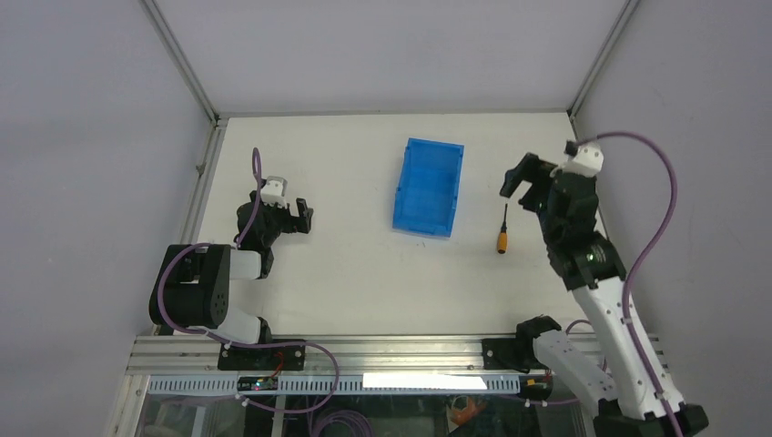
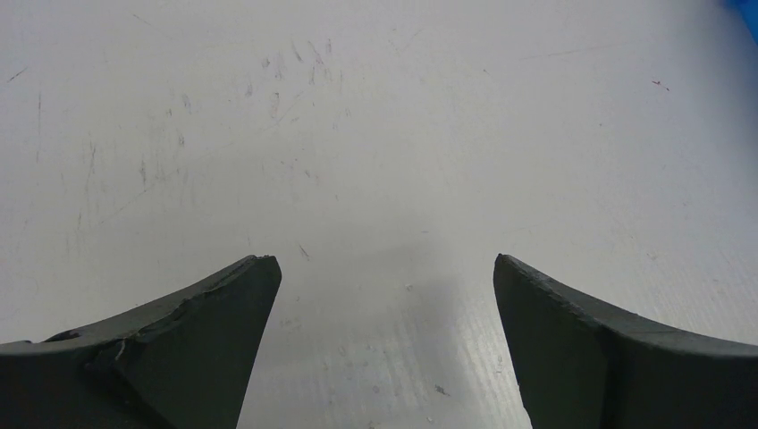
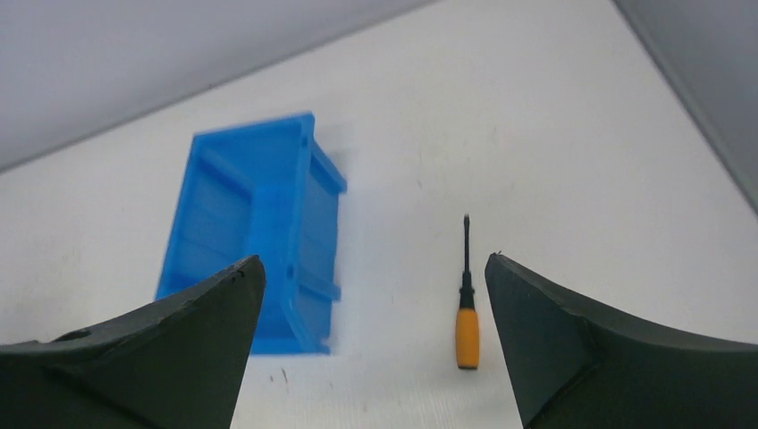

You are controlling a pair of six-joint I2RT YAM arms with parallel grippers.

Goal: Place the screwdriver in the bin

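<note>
Your right gripper [image 1: 517,189] hangs spread open near the screwdriver [image 1: 502,231], which lies on the table [image 1: 346,273] at the bin's [image 1: 429,187] four o'clock, shaft toward twelve. Your left gripper [image 1: 300,217] is spread open too.

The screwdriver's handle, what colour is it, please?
Orange, on the screwdriver; clearest in the right wrist view.

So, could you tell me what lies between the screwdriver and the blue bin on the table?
Nothing: only bare white table separates the screwdriver and bin, clearest in the top view.
</note>
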